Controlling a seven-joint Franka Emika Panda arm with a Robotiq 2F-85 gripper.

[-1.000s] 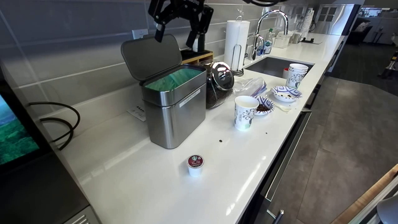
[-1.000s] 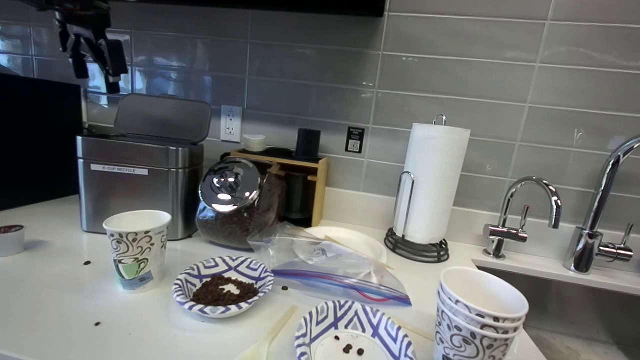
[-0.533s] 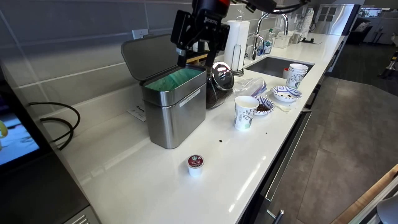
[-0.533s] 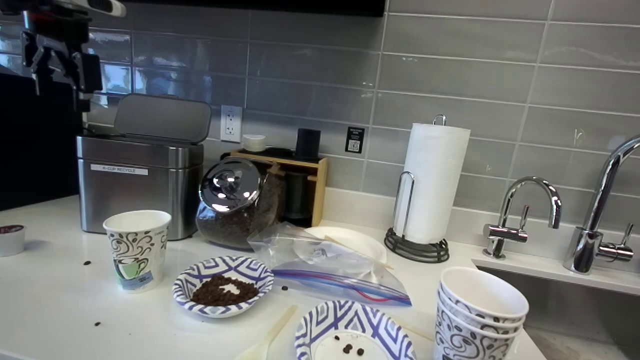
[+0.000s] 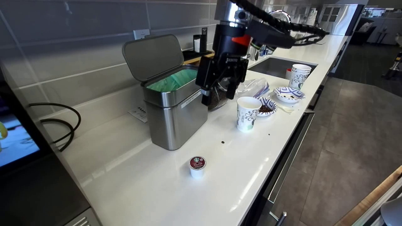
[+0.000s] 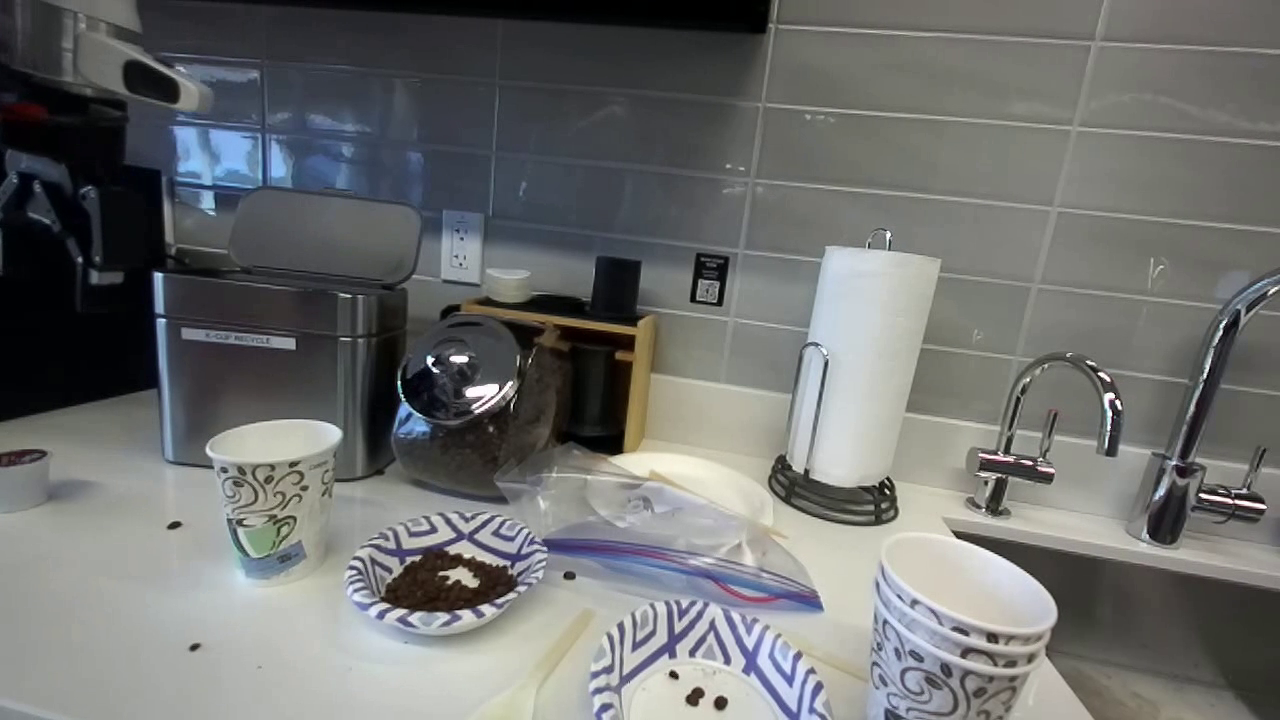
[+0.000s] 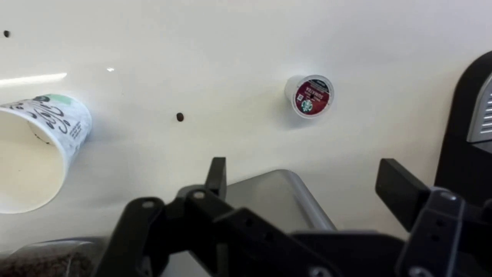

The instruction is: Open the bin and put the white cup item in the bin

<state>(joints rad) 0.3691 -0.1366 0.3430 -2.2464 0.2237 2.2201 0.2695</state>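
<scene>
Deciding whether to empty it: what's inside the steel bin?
In an exterior view, a green liner shows inside the steel bin. The bottom is hidden by the sides and liner; whether anything lies there can't be told.

you face glossy grey wall tiles (image 6: 620, 110) across the upper frame in an exterior view | your white surface (image 5: 141, 191) runs lower left to upper right in an exterior view | brownish-grey floor (image 5: 342, 135) at frame right, darker toward upper right | bluish glare (image 6: 215, 155) on your tiles, upper left | white light streak (image 7: 34, 79), left in the wrist view
</scene>
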